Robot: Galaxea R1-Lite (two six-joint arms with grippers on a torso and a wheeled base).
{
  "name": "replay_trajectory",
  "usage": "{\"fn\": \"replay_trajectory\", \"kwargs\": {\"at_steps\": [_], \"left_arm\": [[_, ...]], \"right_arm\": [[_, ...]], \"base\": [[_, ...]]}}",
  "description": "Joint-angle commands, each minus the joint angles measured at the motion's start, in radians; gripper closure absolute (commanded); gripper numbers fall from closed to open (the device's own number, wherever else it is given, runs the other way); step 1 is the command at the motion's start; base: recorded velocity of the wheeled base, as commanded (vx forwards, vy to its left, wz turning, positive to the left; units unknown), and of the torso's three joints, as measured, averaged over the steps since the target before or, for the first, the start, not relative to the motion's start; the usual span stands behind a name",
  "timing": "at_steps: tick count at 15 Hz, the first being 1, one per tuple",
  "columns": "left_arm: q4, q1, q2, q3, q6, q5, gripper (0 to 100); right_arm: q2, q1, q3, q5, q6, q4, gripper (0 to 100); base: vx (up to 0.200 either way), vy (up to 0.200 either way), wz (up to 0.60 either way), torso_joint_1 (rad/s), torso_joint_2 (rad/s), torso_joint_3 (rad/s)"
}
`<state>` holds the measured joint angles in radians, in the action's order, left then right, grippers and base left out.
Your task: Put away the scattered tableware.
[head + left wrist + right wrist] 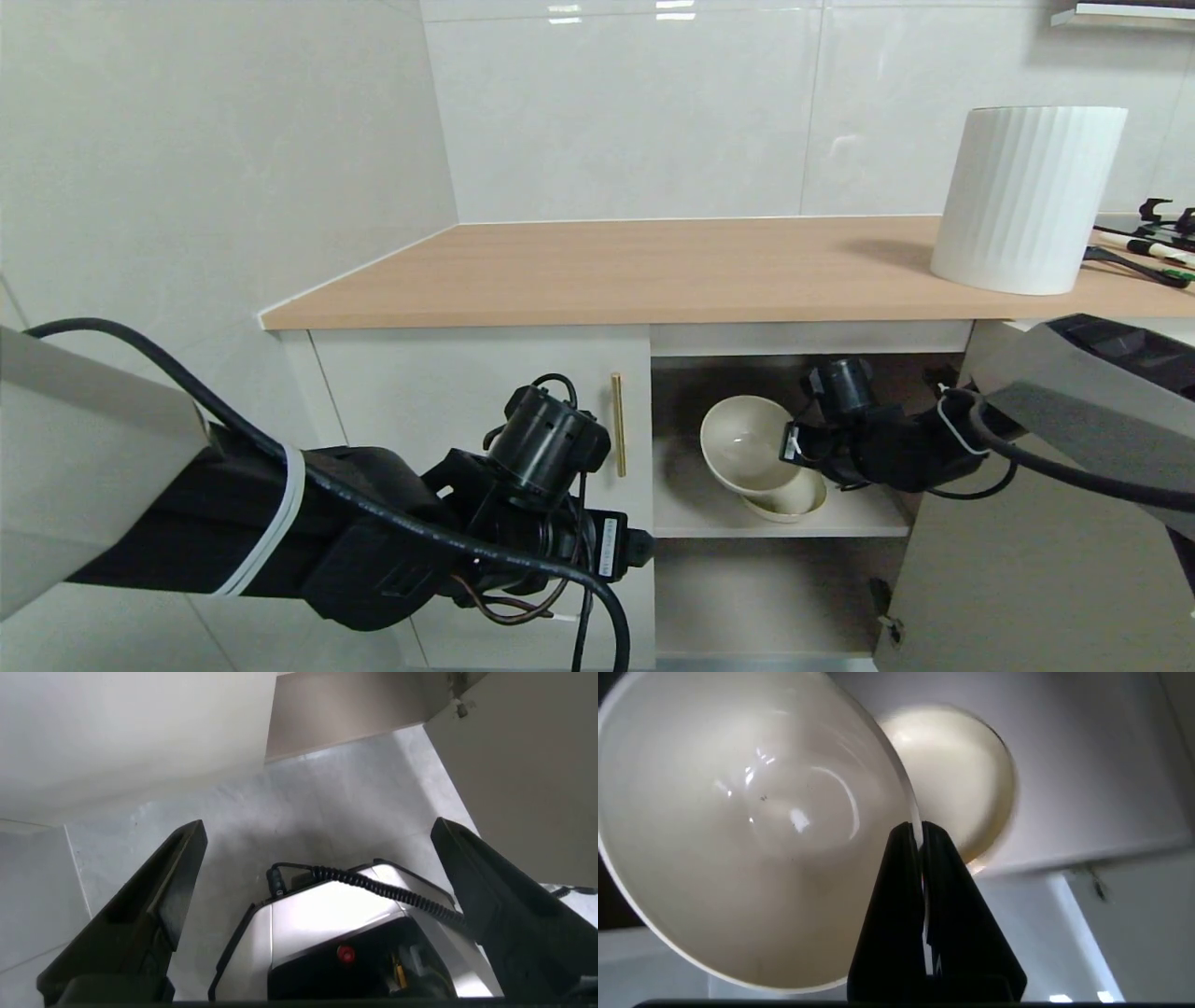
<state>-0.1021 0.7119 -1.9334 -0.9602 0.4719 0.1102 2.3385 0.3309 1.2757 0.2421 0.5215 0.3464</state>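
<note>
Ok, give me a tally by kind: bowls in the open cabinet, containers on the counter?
Cream bowls: 2 (held bowl in the right gripper; second bowl on the cabinet shelf)
White ribbed container: 1, on the counter
Total: 3

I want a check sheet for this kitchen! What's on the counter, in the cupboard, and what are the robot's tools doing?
Surface: wooden counter above the cupboard.
Job's things: tilted bowl held inside the cupboard; second bowl on the shelf below it.
Clutter: white ribbed tub and utensils at the counter's right end.
Tools: right tool shut on the bowl's rim; left tool open, holding nothing.
Cables: black cable along the left arm.
Surroundings: tiled wall; left cupboard door closed, right door open.
</note>
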Motion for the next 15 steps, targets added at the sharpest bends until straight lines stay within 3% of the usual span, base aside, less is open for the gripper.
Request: {"fn": "replay_trajectory", "kwargs": {"at_steps": [1,15], "left_arm": [[-0.001,-0.002,0.004,0.0,0.001,0.0,0],[-0.001,-0.002,0.004,0.0,0.002,0.0,0]], "right_arm": [[0.031,-0.013,0.011,0.0,-0.001,0.013,100],[0.157,-0.073,0.131,0.039,-0.011,0.005,100]], "base": [[0.0,0.0,0.0,0.0,0.0,0.0],[0.0,0.0,0.0,0.0,0.0,0.0]]}}
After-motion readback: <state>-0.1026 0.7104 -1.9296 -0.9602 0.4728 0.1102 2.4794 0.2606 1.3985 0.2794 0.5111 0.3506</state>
